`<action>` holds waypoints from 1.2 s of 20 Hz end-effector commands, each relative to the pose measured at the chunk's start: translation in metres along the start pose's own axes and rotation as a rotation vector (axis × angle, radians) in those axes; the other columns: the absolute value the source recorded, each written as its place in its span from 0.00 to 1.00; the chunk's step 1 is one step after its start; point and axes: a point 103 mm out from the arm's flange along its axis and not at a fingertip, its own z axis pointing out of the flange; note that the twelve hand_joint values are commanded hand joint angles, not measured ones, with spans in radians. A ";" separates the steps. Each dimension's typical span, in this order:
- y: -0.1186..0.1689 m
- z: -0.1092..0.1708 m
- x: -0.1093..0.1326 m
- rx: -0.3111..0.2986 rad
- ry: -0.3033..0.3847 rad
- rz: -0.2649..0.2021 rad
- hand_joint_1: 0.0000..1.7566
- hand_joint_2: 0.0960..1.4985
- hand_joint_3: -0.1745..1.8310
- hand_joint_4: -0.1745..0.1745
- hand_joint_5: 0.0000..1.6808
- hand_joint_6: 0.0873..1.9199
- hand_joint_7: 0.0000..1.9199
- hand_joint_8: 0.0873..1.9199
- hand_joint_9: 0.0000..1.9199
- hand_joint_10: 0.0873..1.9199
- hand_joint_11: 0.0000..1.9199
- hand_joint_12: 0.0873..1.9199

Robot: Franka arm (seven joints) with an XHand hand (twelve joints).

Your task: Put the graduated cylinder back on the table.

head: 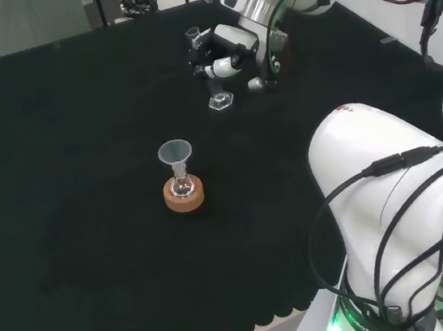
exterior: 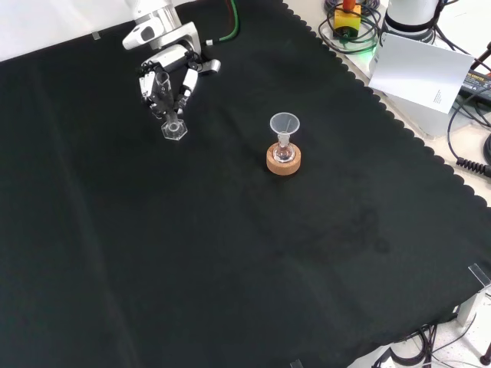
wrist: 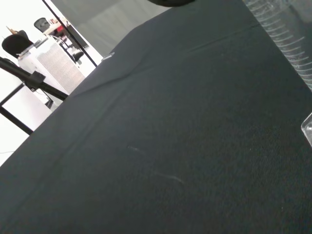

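Hand (exterior: 170, 67) fingers curled around graduated cylinder (exterior: 168, 103), its base above black cloth (exterior: 230, 253)

Cloth (exterior: 230, 253) on the surface: matt black, fine weave, scalloped edge. Cylinder (exterior: 167, 103): clear, glossy, looks like glass or plastic, printed graduations, hexagonal clear foot. Hand (exterior: 165, 65): glossy white shells, black matt parts. At 3 o'clock from the cylinder in the front view: clear funnel (exterior: 284, 124) in a small clear flask (exterior: 284, 152), on a matt, grainy cork ring (exterior: 283, 162).
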 end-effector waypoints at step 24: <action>0.007 0.037 -0.027 -0.061 0.116 0.012 0.70 0.76 0.09 0.00 0.52 0.59 0.46 0.59 0.68 0.00 0.57 0.40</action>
